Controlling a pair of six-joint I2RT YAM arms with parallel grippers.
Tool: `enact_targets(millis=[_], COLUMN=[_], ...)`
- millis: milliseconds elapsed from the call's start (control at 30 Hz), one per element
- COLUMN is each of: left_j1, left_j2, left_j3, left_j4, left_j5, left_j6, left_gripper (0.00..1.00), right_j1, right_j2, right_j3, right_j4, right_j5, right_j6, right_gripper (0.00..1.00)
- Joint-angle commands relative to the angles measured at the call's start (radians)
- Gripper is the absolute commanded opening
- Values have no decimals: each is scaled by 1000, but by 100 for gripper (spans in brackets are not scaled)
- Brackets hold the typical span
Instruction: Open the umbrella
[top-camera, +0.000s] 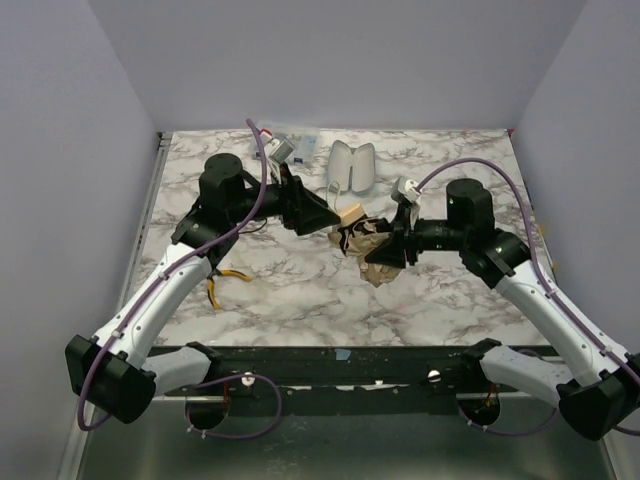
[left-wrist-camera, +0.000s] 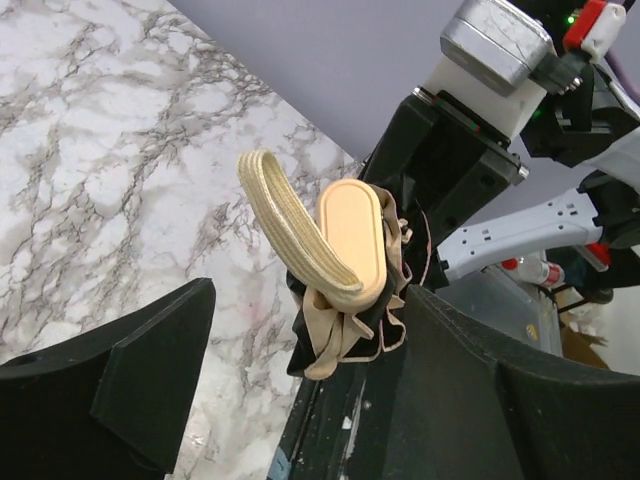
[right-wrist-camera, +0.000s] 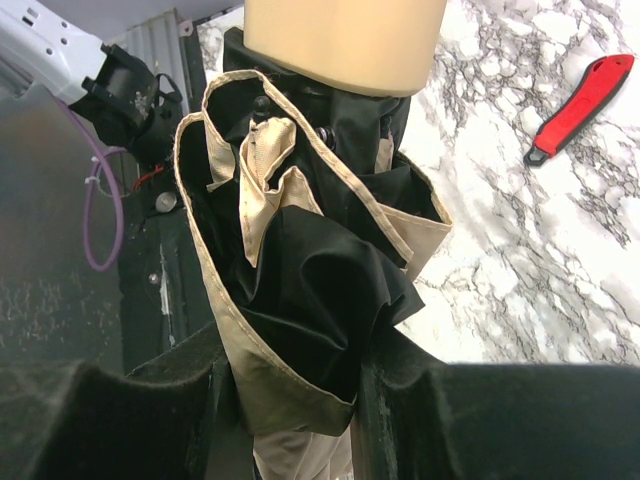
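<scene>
The umbrella (top-camera: 362, 240) is folded and held above the table's middle, its tan canopy with black lining bunched up. My right gripper (top-camera: 385, 255) is shut on the folded canopy (right-wrist-camera: 290, 300), with cloth squeezed between both fingers. The beige knob handle (top-camera: 350, 212) points toward my left gripper (top-camera: 318, 212). In the left wrist view the handle end (left-wrist-camera: 352, 240) and its woven strap loop (left-wrist-camera: 285, 205) sit just ahead of the left gripper (left-wrist-camera: 310, 300), which is open wide and holds nothing. The shaft is hidden. The pale grey sleeve (top-camera: 352, 165) lies at the back.
Yellow-handled pliers (top-camera: 215, 285) lie under the left arm. A red utility knife lies on the marble table (top-camera: 300, 290). A small clear box (top-camera: 290, 148) is at the back edge. Grey walls enclose three sides.
</scene>
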Motion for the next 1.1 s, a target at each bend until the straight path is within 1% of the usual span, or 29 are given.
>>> enact_targets(millis=[0, 67, 133, 267, 300, 500, 633, 733, 900, 933, 967, 1000, 1033, 1067], left_j1=[-2, -2, -1, 7, 11, 103, 153, 175, 177, 176, 175, 170, 164, 161], left_j2=[11, 13, 11, -3, -7, -21, -24, -26, -57, -59, -59, -60, -65, -74], left_j3=[26, 25, 24, 23, 22, 47, 98, 114, 83, 82, 81, 82, 90, 93], left_j4=[90, 103, 105, 75, 72, 100, 104, 101, 96, 84, 74, 59, 6, -28], left_j5=[-17, -9, -9, -34, -34, -22, -20, -15, -43, -27, -2, 26, 29, 8], left_j6=[-113, -127, -127, -93, -88, -82, -28, -22, 16, 31, 50, 80, 134, 184], left_gripper=[71, 60, 43, 3, 0, 0, 0, 0, 0, 3, 25, 51, 75, 97], right_j1=[18, 26, 36, 40, 40, 40, 39, 40, 40, 39, 40, 40, 40, 40], right_j2=[-5, -1, -4, -22, -29, -47, -53, -45, -24, -22, -23, -19, -15, -9], right_j3=[37, 40, 36, 21, 17, -10, -45, -52, -45, -43, -40, -35, -29, -23], right_j4=[8, 4, 2, -2, -5, -68, -96, -107, -129, -127, -119, -113, -106, -103], right_j5=[11, 16, 26, 40, 43, 62, 73, 84, 97, 96, 92, 88, 88, 94], right_j6=[-60, -66, -66, -62, -60, -102, -113, -125, -163, -160, -153, -145, -132, -122], right_gripper=[1, 1, 1, 1, 1, 1, 1, 1, 1, 1, 1, 1, 1, 1])
